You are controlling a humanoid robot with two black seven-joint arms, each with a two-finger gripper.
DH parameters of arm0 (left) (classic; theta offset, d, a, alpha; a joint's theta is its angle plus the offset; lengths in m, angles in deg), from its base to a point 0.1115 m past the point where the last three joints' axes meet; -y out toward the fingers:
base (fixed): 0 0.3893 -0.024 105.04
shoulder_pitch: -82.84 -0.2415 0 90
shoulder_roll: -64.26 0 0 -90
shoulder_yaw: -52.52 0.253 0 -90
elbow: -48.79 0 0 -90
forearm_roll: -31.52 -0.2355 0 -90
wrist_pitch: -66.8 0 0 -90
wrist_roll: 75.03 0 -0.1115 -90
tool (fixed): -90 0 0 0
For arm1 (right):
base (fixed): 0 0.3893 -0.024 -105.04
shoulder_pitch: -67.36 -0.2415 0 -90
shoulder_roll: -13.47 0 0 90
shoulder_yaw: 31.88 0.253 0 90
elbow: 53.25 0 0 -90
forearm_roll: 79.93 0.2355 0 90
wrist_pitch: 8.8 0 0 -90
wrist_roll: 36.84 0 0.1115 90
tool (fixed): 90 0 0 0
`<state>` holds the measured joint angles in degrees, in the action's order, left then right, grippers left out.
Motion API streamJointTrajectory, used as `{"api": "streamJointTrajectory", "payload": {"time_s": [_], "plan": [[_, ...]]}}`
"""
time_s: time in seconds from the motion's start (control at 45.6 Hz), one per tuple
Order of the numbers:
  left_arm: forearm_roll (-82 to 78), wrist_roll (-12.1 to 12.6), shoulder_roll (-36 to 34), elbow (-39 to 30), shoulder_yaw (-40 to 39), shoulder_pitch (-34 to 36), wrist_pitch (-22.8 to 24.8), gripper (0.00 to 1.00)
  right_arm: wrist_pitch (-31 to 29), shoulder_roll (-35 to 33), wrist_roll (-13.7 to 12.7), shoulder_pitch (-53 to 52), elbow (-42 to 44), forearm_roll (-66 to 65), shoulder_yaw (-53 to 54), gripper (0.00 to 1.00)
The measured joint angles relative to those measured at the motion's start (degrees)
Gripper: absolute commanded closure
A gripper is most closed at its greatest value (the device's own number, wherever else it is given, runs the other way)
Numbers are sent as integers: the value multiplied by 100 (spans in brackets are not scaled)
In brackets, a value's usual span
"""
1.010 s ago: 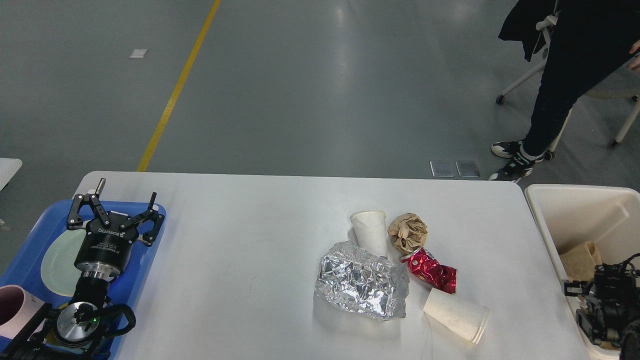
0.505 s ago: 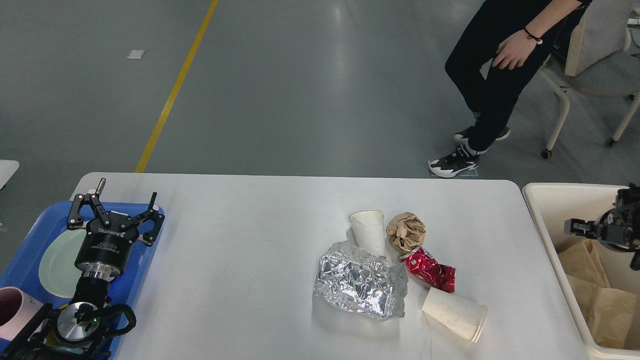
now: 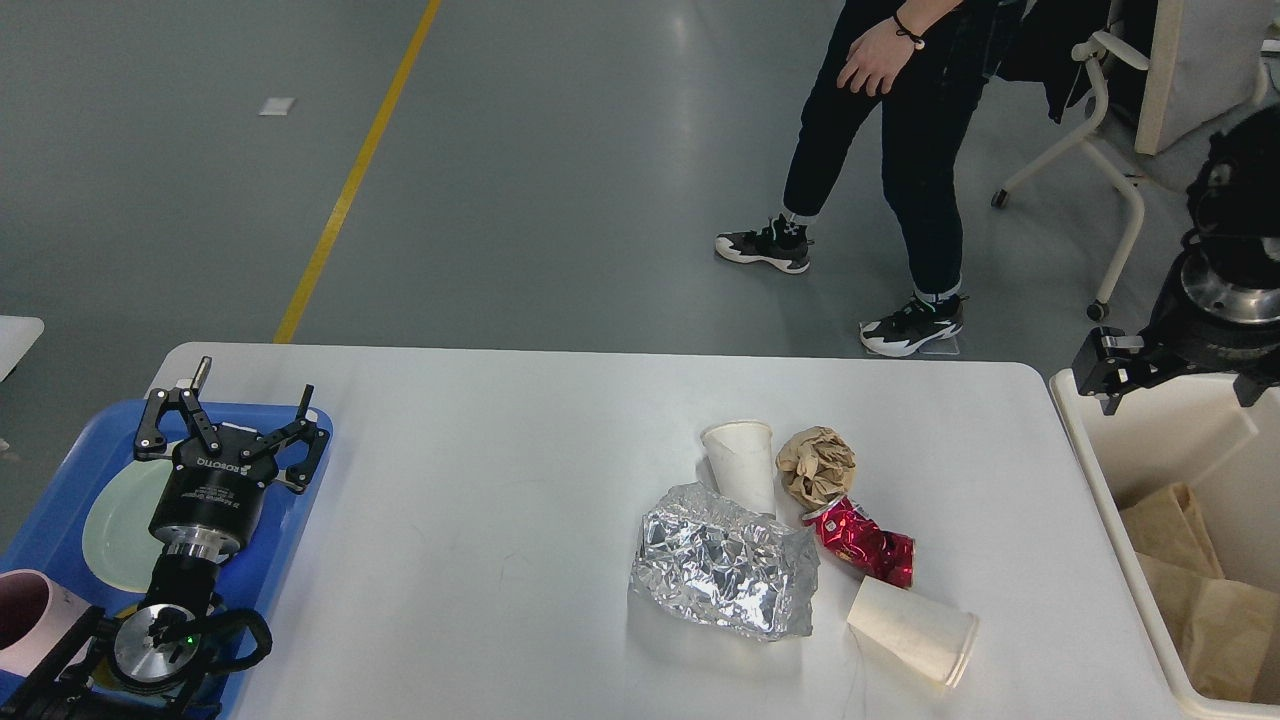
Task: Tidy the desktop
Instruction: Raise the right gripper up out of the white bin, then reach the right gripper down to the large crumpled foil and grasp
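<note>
So the desktop [image 3: 500, 480] is spread out right in front of me, big white slab with rounded corners, and all the junk is bunched right of center. There's a crumpled foil sheet [image 3: 722, 570], and behind it a tipped paper cup [image 3: 742, 465] touching its far edge. Just beside that cup sits a brown paper wad [image 3: 817, 465], and a crushed red can [image 3: 862, 543] is wedged against the wad and the foil. Another paper cup [image 3: 912, 630] lies tipped on its side near the front edge, right next to the can. My left gripper [image 3: 232, 425] hangs over the blue tray [image 3: 60, 510] on the left, fingers spread wide with nothing in them, above a pale green plate [image 3: 115, 520]; a pink cup [image 3: 25, 620] sits at the tray's near corner. My right gripper [image 3: 1135, 365] is up over the cream bin [image 3: 1100, 460]; it's open. Brown paper [image 3: 1195, 590] is in the bin. Somebody [image 3: 920, 150] is standing on the floor past the table.
</note>
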<state>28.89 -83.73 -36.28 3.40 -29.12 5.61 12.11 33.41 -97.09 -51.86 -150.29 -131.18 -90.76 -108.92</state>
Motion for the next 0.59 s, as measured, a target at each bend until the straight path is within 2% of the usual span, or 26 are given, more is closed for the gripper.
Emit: {"api": "streamJointTrajectory", "payload": {"time_s": [0.132,0.263,0.439,0.593], "plan": [[0,-1,-1,2,4,3,-6,3,-107,214,20,-1076,-979,373,-12,0],[0,-9,-1,4,5,3,-8,3,158,574,67,-1802,-1751,792,135,0],[0,-9,-1,4,5,0,-8,3,814,776,78,-1985,-2138,1060,573,0],[0,-9,-1,4,5,1,-8,3,1033,813,74,-1630,-2048,1088,706,0]]}}
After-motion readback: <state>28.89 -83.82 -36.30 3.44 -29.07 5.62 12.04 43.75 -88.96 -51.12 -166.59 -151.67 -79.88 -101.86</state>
